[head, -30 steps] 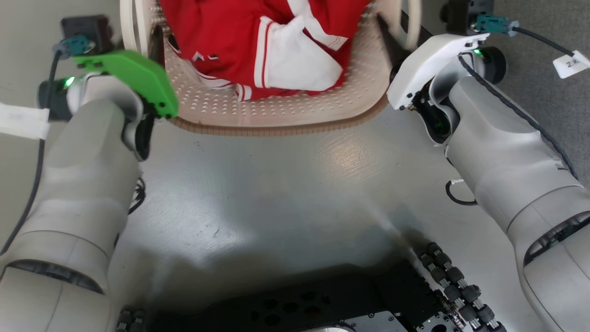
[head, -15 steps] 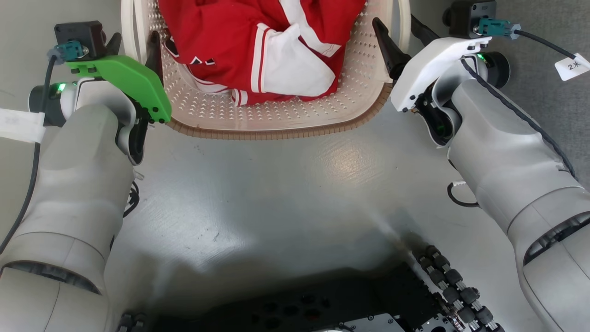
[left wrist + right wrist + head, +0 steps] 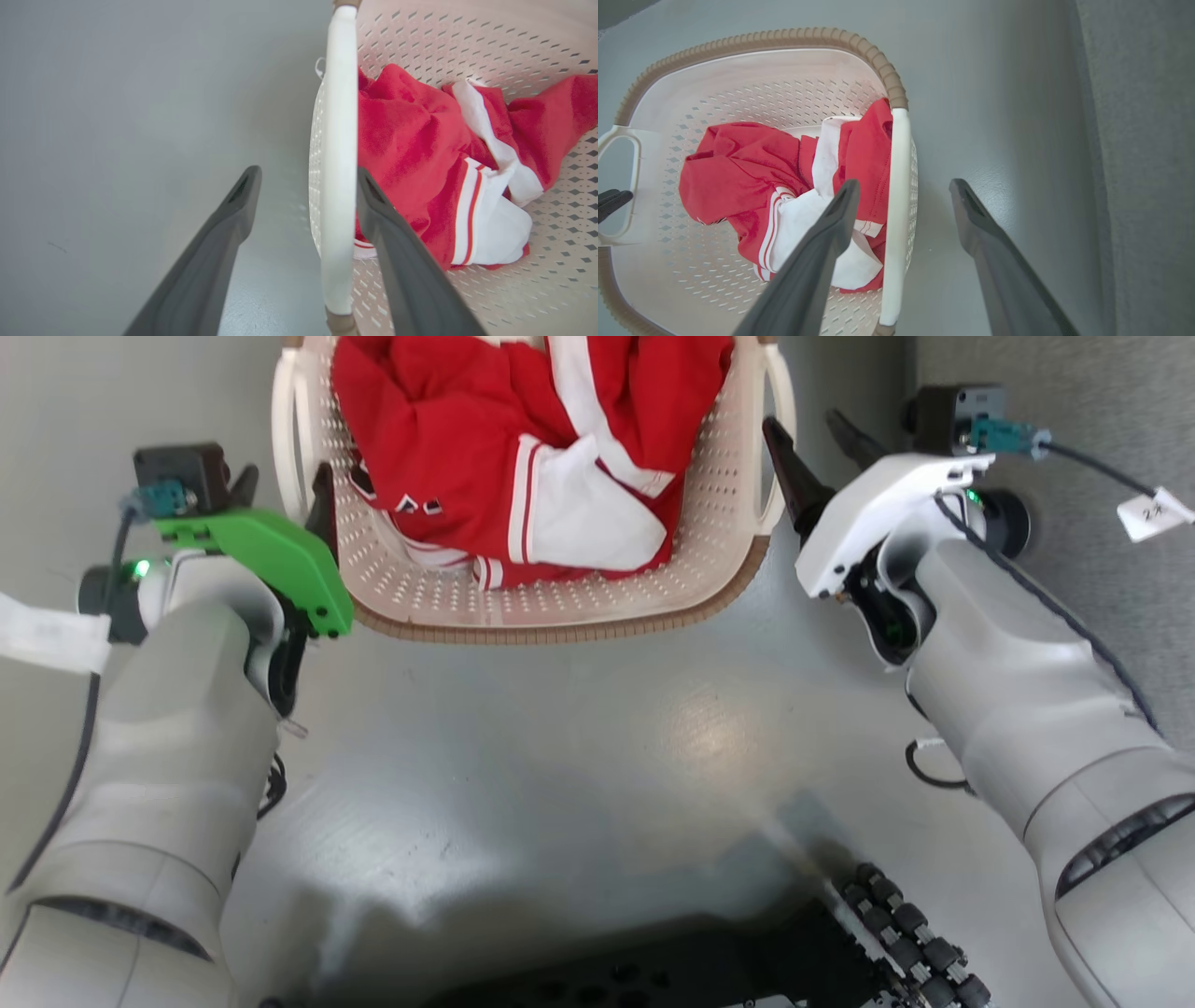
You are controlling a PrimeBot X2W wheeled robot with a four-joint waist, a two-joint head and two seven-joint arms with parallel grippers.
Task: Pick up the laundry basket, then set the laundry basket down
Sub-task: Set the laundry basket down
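Basket (image 3: pixel 560 631) sits on floor (image 3: pixel 597 737). Left end effector (image 3: pixel 285 485) and right end effector (image 3: pixel 803 425) are both spread apart, straddling handles, unclamped. Likely release step; next: draw both away from the handles.

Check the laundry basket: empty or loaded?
Loaded, but not full: a crumpled red-and-white garment lies inside the laundry basket, with bare perforated floor showing around it.

Open floor (image 3: pixel 579 728) lay outside both handles (image 3: pixel 285 448) of the laundry basket (image 3: pixel 560 611) and along its near rim. Inside, the red garment (image 3: pixel 485 457) crowded the inner jaws of the left gripper (image 3: pixel 307 171) and right gripper (image 3: pixel 904 183).
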